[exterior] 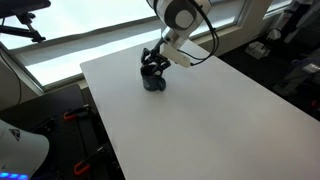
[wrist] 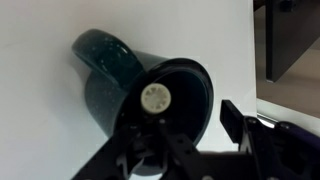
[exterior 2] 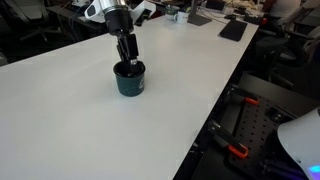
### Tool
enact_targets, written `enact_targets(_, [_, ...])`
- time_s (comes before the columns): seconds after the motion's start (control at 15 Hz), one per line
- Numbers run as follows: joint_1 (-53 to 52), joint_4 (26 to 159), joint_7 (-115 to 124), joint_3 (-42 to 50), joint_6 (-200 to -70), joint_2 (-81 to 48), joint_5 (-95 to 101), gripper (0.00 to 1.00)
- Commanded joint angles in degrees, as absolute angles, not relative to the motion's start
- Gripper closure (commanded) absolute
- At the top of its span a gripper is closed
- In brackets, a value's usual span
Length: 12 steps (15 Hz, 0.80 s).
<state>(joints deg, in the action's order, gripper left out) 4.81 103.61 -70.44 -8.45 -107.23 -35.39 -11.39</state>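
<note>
A dark teal mug stands upright on the white table. My gripper points down at a slant over its mouth. In the wrist view the mug shows its handle at the upper left, and a small white round piece lies inside it. The gripper is open. One finger stands outside the rim on the right, and the other is dark against the mug's inside. Nothing is held between them.
The table's edge runs close on one side. A black flat pad and small items lie at the table's far end. Dark equipment with orange parts stands below the edge. Windows and chairs are behind.
</note>
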Motion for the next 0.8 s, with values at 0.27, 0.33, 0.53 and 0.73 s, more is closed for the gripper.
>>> enact_targets(0.27, [3.9,103.5,-69.3,-7.9,-106.6,-33.5,-8.1,0.0])
enact_targets(0.33, [3.9,103.5,-69.2,-7.9,-106.7,-33.3,-8.0,0.0])
enact_targets(0.53, [4.2,103.8,-69.5,-8.2,-106.4,-32.6,-8.5,0.0])
enact_targets(0.73, [4.0,104.7,-69.7,-8.3,-107.0,-31.2,-8.4,0.0])
